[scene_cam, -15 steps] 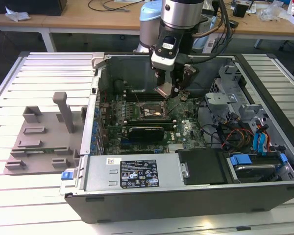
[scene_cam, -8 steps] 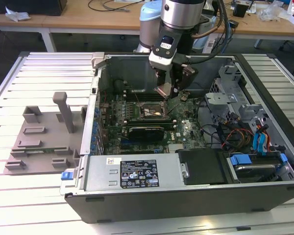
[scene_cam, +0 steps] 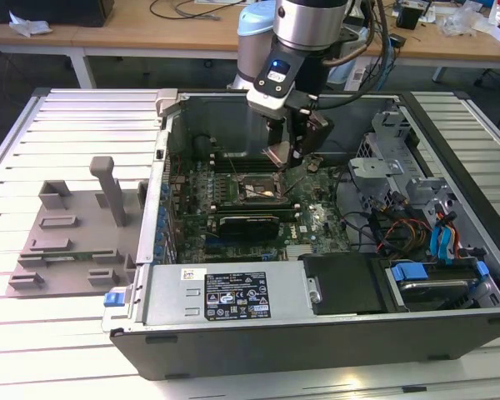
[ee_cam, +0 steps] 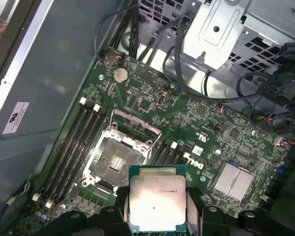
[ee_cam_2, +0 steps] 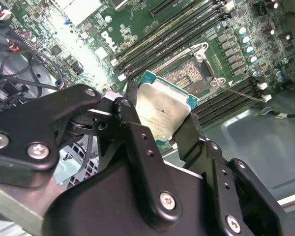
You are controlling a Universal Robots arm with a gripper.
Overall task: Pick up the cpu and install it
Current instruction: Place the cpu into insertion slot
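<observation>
The cpu (ee_cam_2: 162,112), a flat square chip with a silver-grey metal top on a green board, is held between my gripper's (ee_cam_2: 162,125) two black fingers (ee_cam_2: 132,123). In the first wrist view the cpu (ee_cam: 157,201) hangs just beside the open socket (ee_cam: 119,162), whose metal frame is swung up. In the exterior view my gripper (scene_cam: 293,160) is inside the open computer case, a little above the motherboard and to the exterior view's right of the socket (scene_cam: 254,190). The cpu (scene_cam: 277,155) is tilted there. The socket (ee_cam_2: 189,78) has nothing in it.
Memory slots (ee_cam: 76,142) run alongside the socket. A long black card (scene_cam: 250,223) sits in front of it, and a silver heatsink (ee_cam: 231,179) is nearby. A drive cage (scene_cam: 400,167) and cables stand at the exterior view's right. A grey plastic tray (scene_cam: 75,233) lies outside the case.
</observation>
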